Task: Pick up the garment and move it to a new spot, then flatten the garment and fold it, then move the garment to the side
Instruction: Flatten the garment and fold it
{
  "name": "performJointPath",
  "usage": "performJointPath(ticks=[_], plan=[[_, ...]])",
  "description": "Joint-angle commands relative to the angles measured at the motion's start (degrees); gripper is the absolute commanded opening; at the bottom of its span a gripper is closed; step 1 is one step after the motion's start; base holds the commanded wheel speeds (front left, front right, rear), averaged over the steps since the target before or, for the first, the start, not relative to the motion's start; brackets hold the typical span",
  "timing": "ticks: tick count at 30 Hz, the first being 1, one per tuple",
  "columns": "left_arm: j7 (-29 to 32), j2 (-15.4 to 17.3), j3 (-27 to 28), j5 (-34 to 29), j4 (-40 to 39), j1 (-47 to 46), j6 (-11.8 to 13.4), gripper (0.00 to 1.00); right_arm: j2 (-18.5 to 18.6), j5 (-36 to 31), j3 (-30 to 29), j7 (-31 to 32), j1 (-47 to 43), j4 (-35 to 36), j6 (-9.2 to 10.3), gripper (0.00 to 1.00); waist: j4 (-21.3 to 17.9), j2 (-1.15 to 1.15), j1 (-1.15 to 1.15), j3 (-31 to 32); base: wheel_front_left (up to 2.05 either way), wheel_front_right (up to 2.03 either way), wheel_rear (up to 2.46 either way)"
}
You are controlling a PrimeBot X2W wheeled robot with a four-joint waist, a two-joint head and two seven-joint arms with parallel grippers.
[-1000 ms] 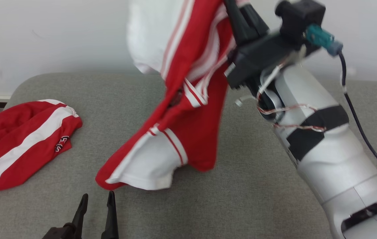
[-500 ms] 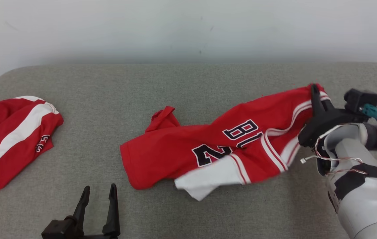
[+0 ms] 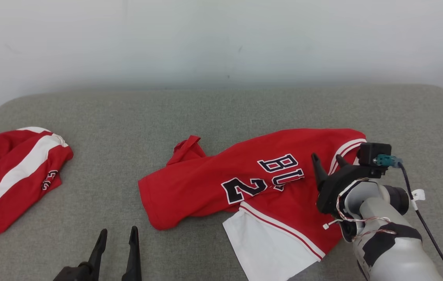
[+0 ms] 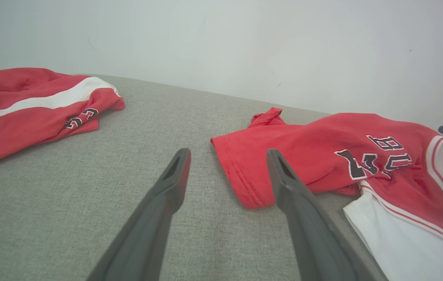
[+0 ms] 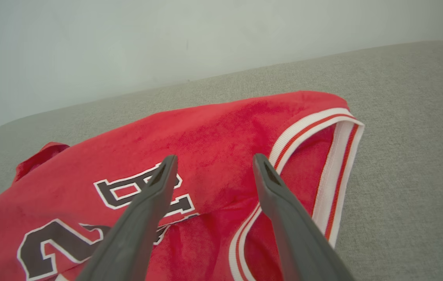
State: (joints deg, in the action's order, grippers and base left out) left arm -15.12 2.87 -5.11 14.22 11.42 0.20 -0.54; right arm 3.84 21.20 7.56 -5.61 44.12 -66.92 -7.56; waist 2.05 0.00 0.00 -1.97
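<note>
Garment (image 3: 206, 187) lies on the bench (image 3: 221, 113), right of centre in the head view, crumpled and not flat. Its long axis runs left-right. The plain red hem end points toward the robot's left, the striped-trim end toward its right. A white panel (image 3: 268, 246) sticks out on the near side.

Right tool (image 3: 326, 159) sits over the striped-trim end, fingers spread, nothing pinched. In the right wrist view the trim opening (image 5: 338, 156) is just beyond and right of the fingertips.

Left tool (image 3: 118, 234) is low at the near edge, fingers spread and empty, clear of the cloth. The hem corner (image 4: 245, 191) is just ahead and to its right.

A second red-and-white garment (image 3: 11, 171) lies well apart at far left and isn't in play.

Judgement: the relocation looks done and flattening is next. Each arm is nearer its own end, left on the hem and right on the trim, so the pull goes along the long axis. The risk is pinching more than one layer at the bunched right end.
</note>
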Motion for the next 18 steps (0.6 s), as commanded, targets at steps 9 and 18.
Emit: performJointPath(ticks=[9, 18], plan=[[-0.05, 0.03, 0.42, 0.56, -0.38, 2.46, 0.44, 1.00, 4.17, -3.04, 6.60, 0.04, -8.89, 7.36, 0.15, 1.00, -1.64, 0.00, 0.00, 2.88, 0.00, 0.00, 0.00], [-0.06, 0.03, 0.23, 0.32, -1.24, 1.35, 0.21, 1.00, 5.42, -7.66, 3.94, 3.43, -16.04, 9.16, 0.15, 1.00, -1.30, 0.00, 0.00, 0.97, 0.00, 0.00, 0.00]])
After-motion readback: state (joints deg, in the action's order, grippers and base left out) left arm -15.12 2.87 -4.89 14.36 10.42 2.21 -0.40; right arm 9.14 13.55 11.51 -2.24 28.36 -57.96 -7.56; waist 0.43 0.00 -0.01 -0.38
